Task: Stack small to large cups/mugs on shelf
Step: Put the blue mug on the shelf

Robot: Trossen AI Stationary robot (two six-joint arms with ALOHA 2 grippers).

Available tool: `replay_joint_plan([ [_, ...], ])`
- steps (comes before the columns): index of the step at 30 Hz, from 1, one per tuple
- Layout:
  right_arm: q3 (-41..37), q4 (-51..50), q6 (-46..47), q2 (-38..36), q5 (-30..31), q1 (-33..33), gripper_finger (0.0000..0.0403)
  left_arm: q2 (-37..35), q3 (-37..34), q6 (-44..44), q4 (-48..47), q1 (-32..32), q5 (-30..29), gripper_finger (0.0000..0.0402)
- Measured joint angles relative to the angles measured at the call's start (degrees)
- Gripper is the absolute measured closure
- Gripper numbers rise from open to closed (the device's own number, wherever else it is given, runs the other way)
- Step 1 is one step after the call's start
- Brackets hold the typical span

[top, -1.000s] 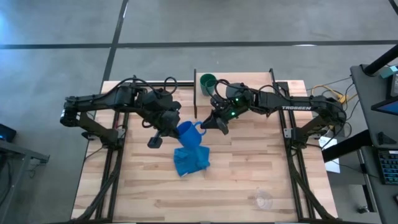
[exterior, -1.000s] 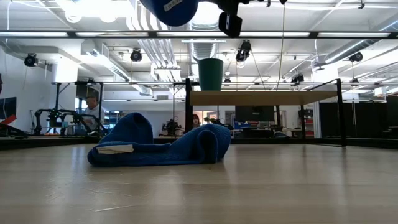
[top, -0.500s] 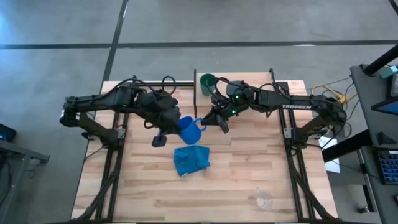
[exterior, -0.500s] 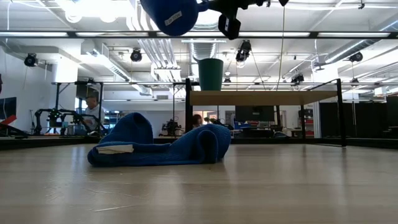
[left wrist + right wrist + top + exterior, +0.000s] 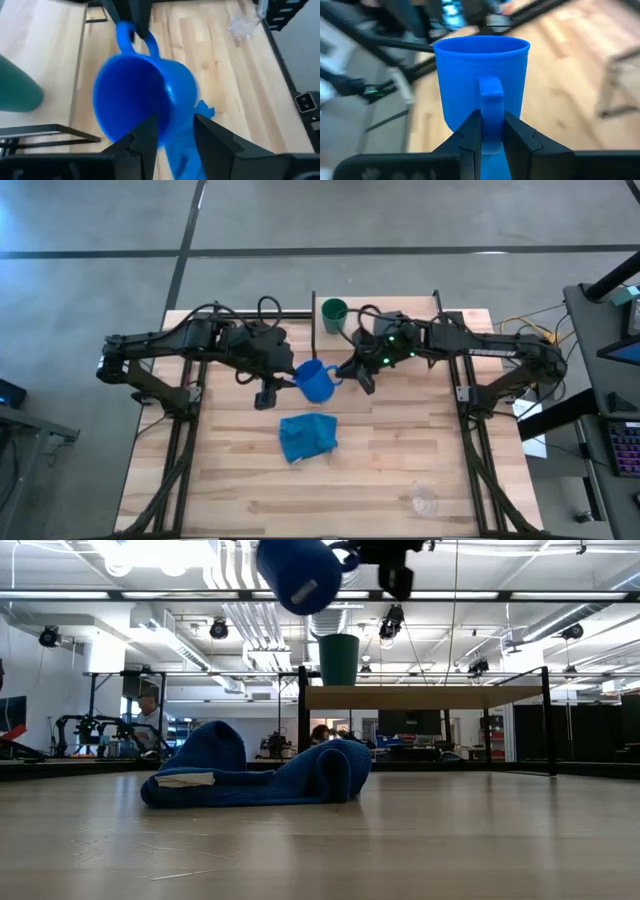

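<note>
While hidden overhead, R wrist: handle (image 5: 491, 117) pinched.

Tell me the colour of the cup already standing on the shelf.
Dark green. The cup on the shelf shows best in the low view.

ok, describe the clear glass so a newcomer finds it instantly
Start at the planked wooden table in the high view and go to its near edge, right of centre. The clear glass stands there alone, well apart from the blue cloth; it is the only see-through vessel.
</note>
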Motion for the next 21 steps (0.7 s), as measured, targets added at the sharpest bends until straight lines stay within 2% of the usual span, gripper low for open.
replay_joint_plan([
  [2,0.0,-3.57,0.02,-2.08,5.89,1.02,0.0349,0.0,0.0,-0.01,-0.04,0.0,-0.27,0.0291],
  [4,0.0,-6.86,0.02,-4.49,14.41,2.81,0.0349,0.0,0.0,-0.01,-0.05,0.0,-0.83,0.0291],
  [9,0.0,-14.05,4.78,-8.97,41.77,10.24,0.0349,0.0,0.0,0.0,0.05,0.0,-1.45,0.0291],
  [14,-0.05,-18.83,13.23,-10.27,65.6,17.44,0.0349,0.0,0.0,0.0,0.14,0.0,-3.96,0.0291],
  [17,-1.12,-19.96,18.11,-9.11,74.31,19.41,0.0349,0.0,0.0,0.0,1.09,0.0,-4.07,0.0291],
  [21,-4.11,-20.01,23.34,-6.45,77.09,19.73,0.0349,0.0,-0.15,0.0,2.98,-0.02,-4.06,0.0291],
])
